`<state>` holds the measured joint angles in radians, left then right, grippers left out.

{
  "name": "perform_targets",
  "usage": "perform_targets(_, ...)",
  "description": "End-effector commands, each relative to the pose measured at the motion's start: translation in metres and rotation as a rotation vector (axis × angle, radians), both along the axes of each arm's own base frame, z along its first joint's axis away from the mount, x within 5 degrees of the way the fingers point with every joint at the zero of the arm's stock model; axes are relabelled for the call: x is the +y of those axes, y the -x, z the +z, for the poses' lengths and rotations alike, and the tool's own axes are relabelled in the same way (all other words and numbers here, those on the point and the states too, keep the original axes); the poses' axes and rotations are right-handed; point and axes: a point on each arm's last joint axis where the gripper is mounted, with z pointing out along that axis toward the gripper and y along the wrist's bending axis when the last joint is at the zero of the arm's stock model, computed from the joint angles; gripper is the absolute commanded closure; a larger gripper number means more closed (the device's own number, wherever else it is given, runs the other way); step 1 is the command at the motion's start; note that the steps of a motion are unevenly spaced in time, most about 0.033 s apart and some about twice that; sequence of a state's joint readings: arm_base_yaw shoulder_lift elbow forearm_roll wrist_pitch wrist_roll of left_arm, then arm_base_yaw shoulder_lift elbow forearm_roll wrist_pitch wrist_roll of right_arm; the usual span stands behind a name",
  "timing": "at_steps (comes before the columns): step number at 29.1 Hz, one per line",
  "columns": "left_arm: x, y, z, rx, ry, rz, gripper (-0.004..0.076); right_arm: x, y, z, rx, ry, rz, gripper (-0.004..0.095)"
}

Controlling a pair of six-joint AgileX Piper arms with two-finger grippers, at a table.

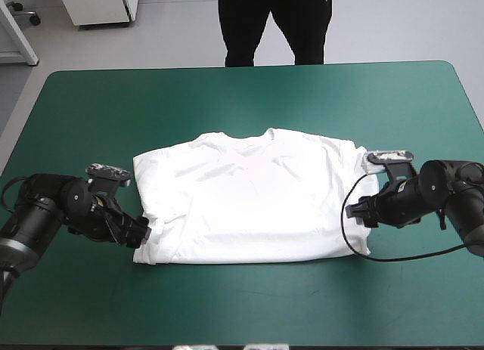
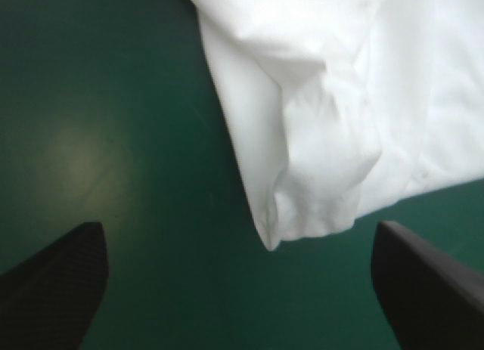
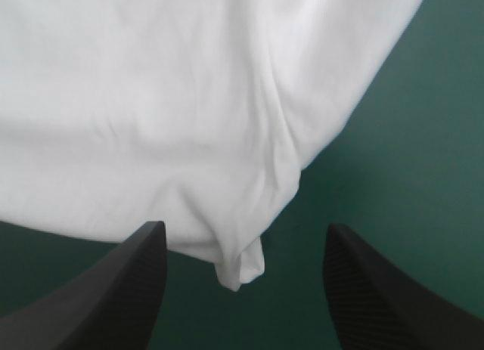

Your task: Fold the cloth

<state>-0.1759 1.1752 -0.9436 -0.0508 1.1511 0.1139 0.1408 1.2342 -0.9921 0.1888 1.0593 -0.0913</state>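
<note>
white t-shirt [image 1: 246, 195] lies flat at the middle of the teal-green tabletop [image 1: 249, 305], neckline toward the far edge, hem toward the near edge, long axis running left to right, sleeves apparently tucked in. left claw [image 1: 140, 233] hovers above the shirt's near-left corner. right claw [image 1: 363, 210] sits at the right edge, close to the near-right corner. both point inward at the cloth. each claw's black fingers stand wide apart, gripping nothing. left wrist view: the rumpled corner lies just ahead of the gap, approx. centred btwn the fingers. right wrist view: the corner tip reaches in btwn the fingers, nearer one of them. judgement: both arms abt equally near, one per corner.
</note>
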Motion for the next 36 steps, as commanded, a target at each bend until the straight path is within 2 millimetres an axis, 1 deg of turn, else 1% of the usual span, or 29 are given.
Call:
perform_targets(1, 0.007, 0.007, 0.055, -0.206, -0.011, 0.043, 0.0071, -0.005, 0.002, 0.059, -0.199, 0.017, -0.026, 0.0327)
perform_targets(2, 0.01, 0.011, 0.073, -0.27, -0.017, 0.072, 0.0084, -0.007, 0.004, 0.074, -0.232, 0.027, -0.041, 0.0327)
perform_targets(4, 0.013, 0.015, 0.09, -0.334, -0.02, 0.106, 0.0098, -0.009, 0.005, 0.093, -0.273, 0.032, -0.053, 0.0327)
perform_targets(6, 0.014, 0.018, 0.104, -0.385, -0.01, 0.121, 0.0109, -0.009, 0.006, 0.107, -0.31, 0.026, -0.066, 0.0327)
perform_targets(9, 0.014, 0.019, 0.117, -0.429, 0.001, 0.123, 0.0128, -0.01, 0.007, 0.12, -0.349, 0.007, -0.09, 0.0327)
perform_targets(12, 0.014, 0.019, 0.118, -0.429, 0.005, 0.123, 0.0149, -0.011, 0.005, 0.121, -0.34, 0.006, -0.128, 0.0327)
perform_targets(14, 0.013, 0.019, 0.118, -0.424, 0.015, 0.122, 0.0169, -0.014, -0.003, 0.114, -0.31, 0.052, -0.155, 0.0327)
perform_targets(17, 0.013, 0.019, 0.118, -0.427, 0.021, 0.121, 0.0195, -0.016, -0.022, 0.1, -0.268, 0.103, -0.164, 0.0327)
perform_targets(22, 0.013, 0.019, 0.118, -0.425, 0.022, 0.123, 0.0234, -0.011, -0.058, 0.068, -0.178, 0.13, -0.155, 0.0327)
perform_targets(23, 0.013, 0.019, 0.118, -0.425, 0.022, 0.123, 0.0237, -0.013, -0.065, 0.061, -0.155, 0.138, -0.163, 0.0328)
perform_targets(25, 0.013, 0.019, 0.118, -0.425, 0.022, 0.123, 0.0246, -0.018, -0.077, 0.047, -0.113, 0.125, -0.187, 0.0327)
perform_targets(27, 0.013, 0.019, 0.118, -0.423, 0.021, 0.123, 0.0251, -0.027, -0.09, 0.034, -0.081, 0.095, -0.219, 0.0327)
perform_targets(30, 0.013, 0.019, 0.118, -0.422, 0.021, 0.123, 0.0251, -0.037, -0.106, 0.018, -0.057, 0.034, -0.244, 0.0327)
perform_targets(34, 0.013, 0.019, 0.118, -0.424, 0.021, 0.123, 0.0251, -0.04, -0.12, -0.002, -0.02, 0.017, -0.24, 0.0327)
perform_targets(36, 0.013, 0.019, 0.118, -0.425, 0.022, 0.123, 0.0251, -0.04, -0.127, -0.013, -0.003, 0.018, -0.242, 0.0344)
